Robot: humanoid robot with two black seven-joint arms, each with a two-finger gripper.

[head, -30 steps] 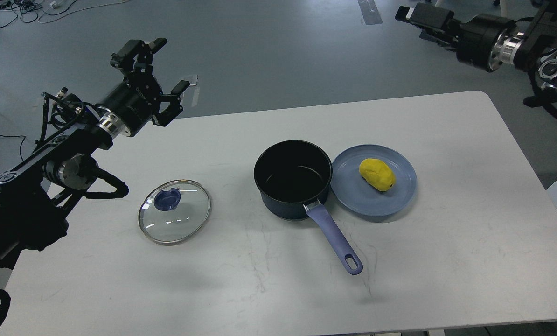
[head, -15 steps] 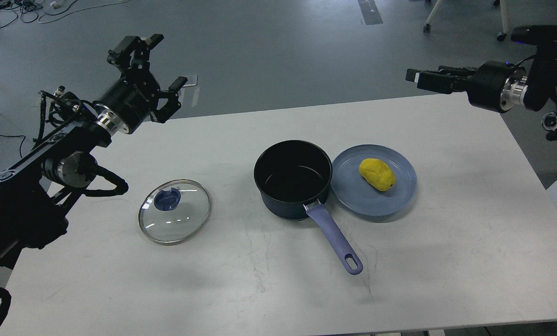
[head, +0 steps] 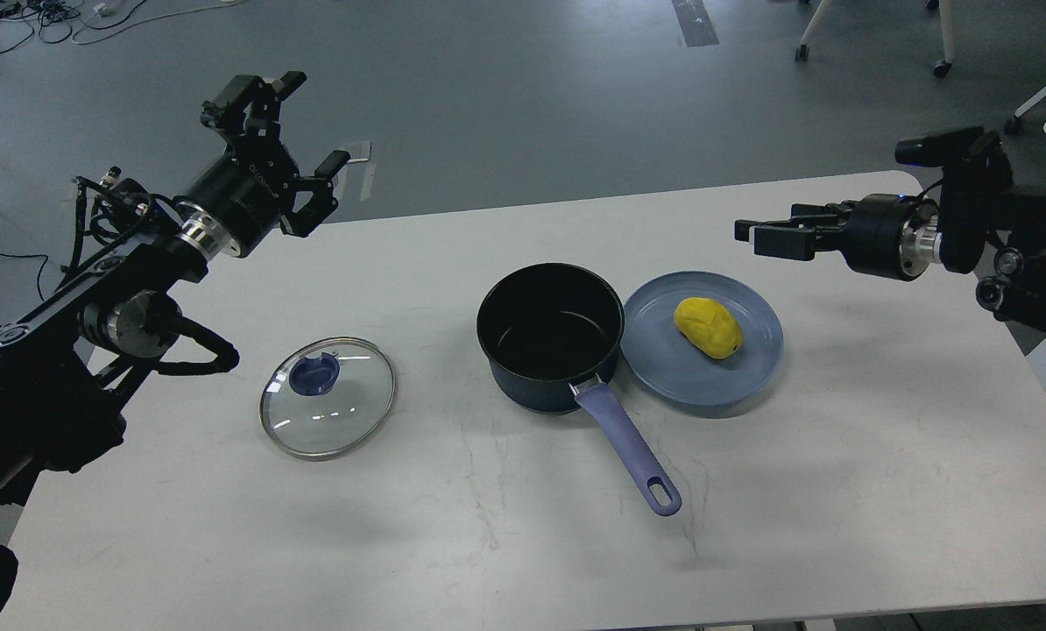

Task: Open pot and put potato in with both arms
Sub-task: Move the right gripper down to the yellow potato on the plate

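Note:
The dark navy pot (head: 549,342) stands uncovered in the middle of the white table (head: 838,491), its lavender-blue handle (head: 628,451) pointing to the front right. The yellow potato (head: 708,327) lies on a blue-grey plate (head: 751,372) touching the pot's right side. The glass lid with blue knob (head: 328,396) lies flat on the table left of the pot. My left gripper (head: 291,131) is open and empty, raised above the table's far left edge. My right gripper (head: 764,237) is open and empty, held above the table to the upper right of the potato.
The table's rounded far right corner (head: 904,180) lies under my right arm. Grey floor with cables (head: 15,17) and chair wheels (head: 803,53) lies beyond the table.
My right arm has swung down and to the left from high at the back right to just above the plate's far right. My left gripper has barely moved.

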